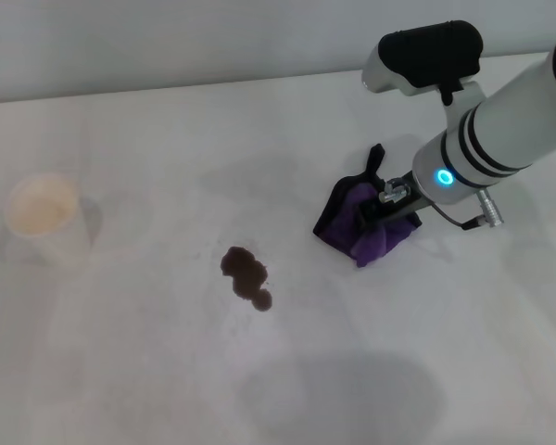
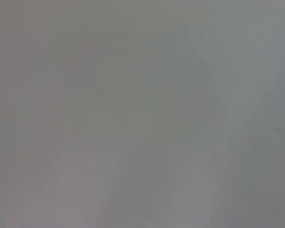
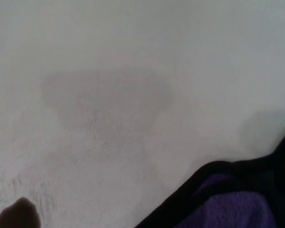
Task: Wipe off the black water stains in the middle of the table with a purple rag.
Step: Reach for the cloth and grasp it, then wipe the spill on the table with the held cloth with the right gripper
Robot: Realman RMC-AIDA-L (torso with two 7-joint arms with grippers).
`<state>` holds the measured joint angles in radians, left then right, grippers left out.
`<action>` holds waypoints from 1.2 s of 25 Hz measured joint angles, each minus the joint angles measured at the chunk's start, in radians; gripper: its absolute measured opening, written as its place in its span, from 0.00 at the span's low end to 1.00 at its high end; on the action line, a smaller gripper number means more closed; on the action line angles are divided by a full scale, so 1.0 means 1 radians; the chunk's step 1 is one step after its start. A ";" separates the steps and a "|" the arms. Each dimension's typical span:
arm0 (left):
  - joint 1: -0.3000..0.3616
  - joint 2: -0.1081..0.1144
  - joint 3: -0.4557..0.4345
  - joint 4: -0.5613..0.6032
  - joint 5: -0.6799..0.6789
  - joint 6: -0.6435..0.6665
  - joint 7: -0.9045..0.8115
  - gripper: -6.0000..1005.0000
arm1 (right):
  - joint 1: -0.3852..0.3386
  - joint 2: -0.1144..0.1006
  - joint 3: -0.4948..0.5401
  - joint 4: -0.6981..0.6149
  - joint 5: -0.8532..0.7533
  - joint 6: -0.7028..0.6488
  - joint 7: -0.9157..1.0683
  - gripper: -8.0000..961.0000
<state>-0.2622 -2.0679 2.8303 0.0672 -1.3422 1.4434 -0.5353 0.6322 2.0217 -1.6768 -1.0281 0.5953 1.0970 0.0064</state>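
The black water stains (image 1: 246, 275) lie as a small dark blotch of joined blobs in the middle of the white table (image 1: 167, 139). The purple rag (image 1: 350, 222), with black edging, is bunched up to the right of the stains. My right gripper (image 1: 385, 208) is closing on the rag's right side, about a rag's width from the stains. In the right wrist view the rag (image 3: 232, 204) fills one corner and an edge of the stains (image 3: 16, 216) shows in another. My left gripper is out of view; the left wrist view shows only blank grey.
A white paper cup (image 1: 43, 215) stands at the table's left. The table's far edge meets a pale wall at the back. A faint smudge (image 3: 104, 97) marks the tabletop beyond the rag.
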 joint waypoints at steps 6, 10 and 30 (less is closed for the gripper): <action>0.001 0.000 0.000 0.000 0.000 0.000 0.000 0.88 | -0.003 -0.002 0.005 -0.045 0.002 0.000 -0.004 0.15; -0.001 -0.001 -0.001 -0.005 0.000 0.000 -0.001 0.88 | -0.002 0.000 -0.006 -0.096 0.062 0.001 -0.059 0.12; -0.042 -0.006 0.000 -0.007 0.000 -0.008 -0.051 0.88 | 0.027 0.006 -0.389 0.007 0.335 -0.403 -0.242 0.11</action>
<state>-0.3046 -2.0743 2.8303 0.0605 -1.3422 1.4355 -0.5860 0.6593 2.0274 -2.0661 -1.0212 0.9301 0.6939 -0.2351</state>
